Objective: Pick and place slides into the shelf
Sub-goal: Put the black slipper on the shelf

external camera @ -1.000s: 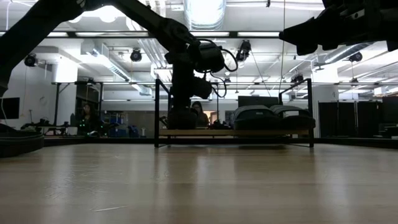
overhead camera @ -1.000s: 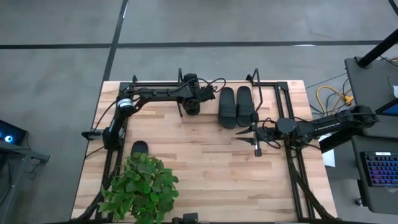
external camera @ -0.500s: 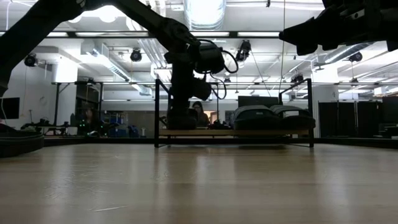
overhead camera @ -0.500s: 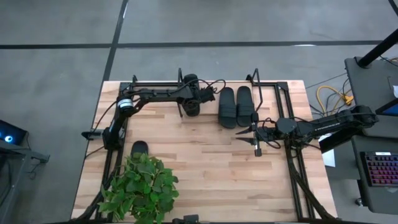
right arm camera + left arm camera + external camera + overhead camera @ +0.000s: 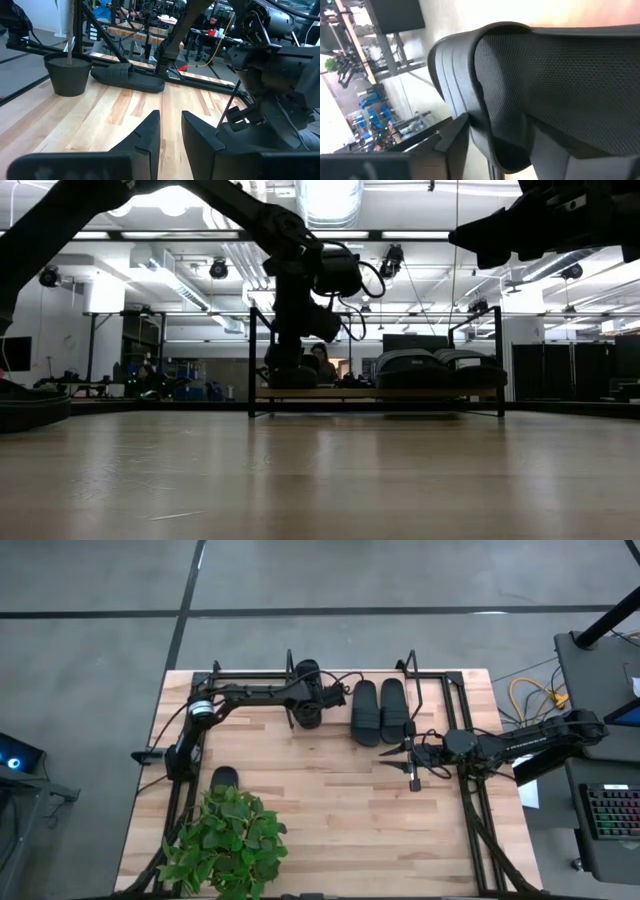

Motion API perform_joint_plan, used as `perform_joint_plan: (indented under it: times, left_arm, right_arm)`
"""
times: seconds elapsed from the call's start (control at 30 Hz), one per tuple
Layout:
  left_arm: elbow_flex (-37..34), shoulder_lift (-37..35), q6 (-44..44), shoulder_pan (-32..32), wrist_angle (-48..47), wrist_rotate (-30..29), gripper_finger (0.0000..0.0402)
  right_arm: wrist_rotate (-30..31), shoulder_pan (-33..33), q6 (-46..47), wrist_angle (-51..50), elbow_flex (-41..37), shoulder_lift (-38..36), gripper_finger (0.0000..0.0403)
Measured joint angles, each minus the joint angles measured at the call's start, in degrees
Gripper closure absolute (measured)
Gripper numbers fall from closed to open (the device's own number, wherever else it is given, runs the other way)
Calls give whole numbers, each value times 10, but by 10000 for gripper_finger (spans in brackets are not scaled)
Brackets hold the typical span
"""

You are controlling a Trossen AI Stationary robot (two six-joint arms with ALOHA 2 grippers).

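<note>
**Black slide going onto shelf, third of four**

Left end effector (image 5: 312, 705) sits over the shelf's (image 5: 296, 664) left end, letting go of a slide (image 5: 535, 90) that fills its wrist view. Two slides (image 5: 378, 710) rest side by side on the board's right part. Fourth slide (image 5: 224, 778) lies on the desk (image 5: 340, 810) near the plant (image 5: 225, 840).

Judged step: placing. Next: finish opening, lift clear of the left upright loop; room is tight there.

Right end effector (image 5: 170, 131), slightly parted and empty, waits right of the shelf.
</note>
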Motion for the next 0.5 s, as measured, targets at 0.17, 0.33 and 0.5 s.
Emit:
perform_joint_plan:
  times: [0.17,0.33,0.5]
  left_arm:
    - [0,-18,0,-10,-12,8,196]
    - [0,-54,-3,-19,-15,38,178]
    - [-1,-101,-17,-45,-46,125,178]
  right_arm:
    - [0,0,0,0,0,0,331]
    - [0,0,0,1,0,0,335]
    - [0,0,4,0,0,0,330]
